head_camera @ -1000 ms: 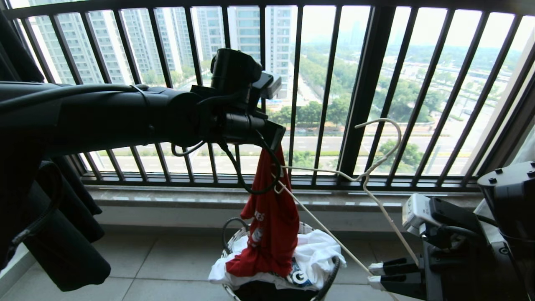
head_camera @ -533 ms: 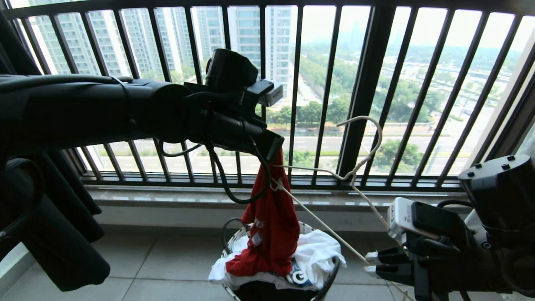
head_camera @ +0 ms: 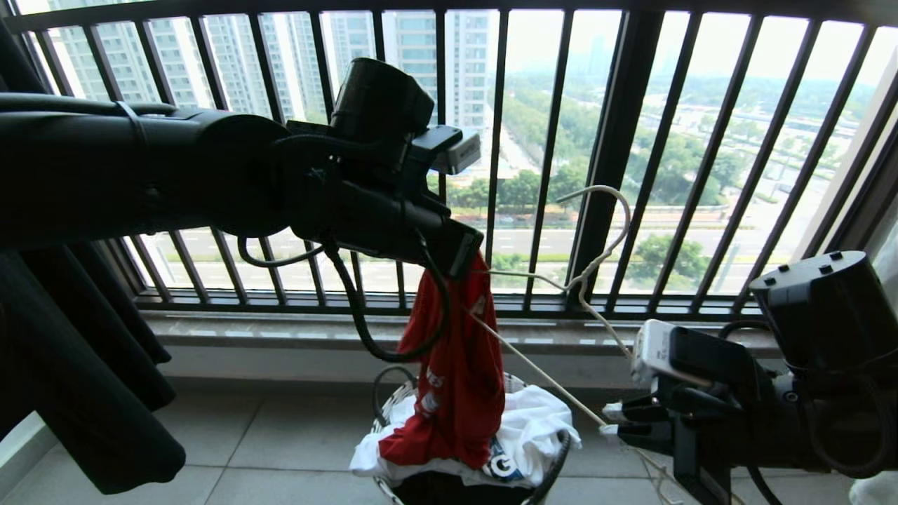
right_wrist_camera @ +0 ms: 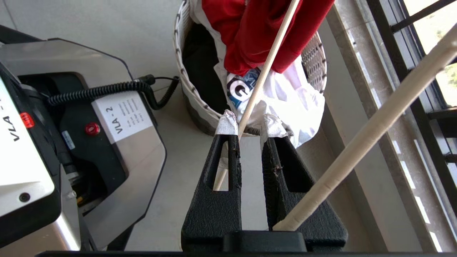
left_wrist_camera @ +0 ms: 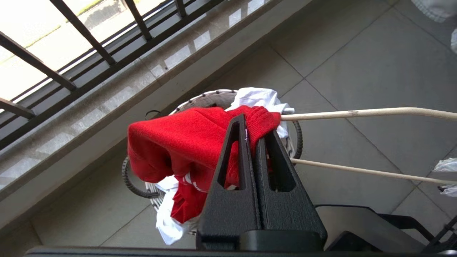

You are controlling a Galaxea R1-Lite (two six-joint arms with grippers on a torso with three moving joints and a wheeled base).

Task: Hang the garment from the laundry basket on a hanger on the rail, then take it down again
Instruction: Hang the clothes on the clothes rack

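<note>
Above the laundry basket [head_camera: 393, 410], the left gripper [head_camera: 468, 256] is clamped on a fold of the garment [head_camera: 456, 372], a red knitted T-shirt that hangs down, its lower end lying on white cloth [head_camera: 540, 421] in the round woven basket. Low on the right, the right gripper [head_camera: 612, 429], its fingertips wrapped in white tape, holds one thin arm of the hanger [head_camera: 596, 259] between slightly parted fingers. One hanger end goes into the red cloth.

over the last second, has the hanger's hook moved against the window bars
Yes. The hanger hook has shifted left toward the thick dark post of the window railing, and slightly upward.
</note>
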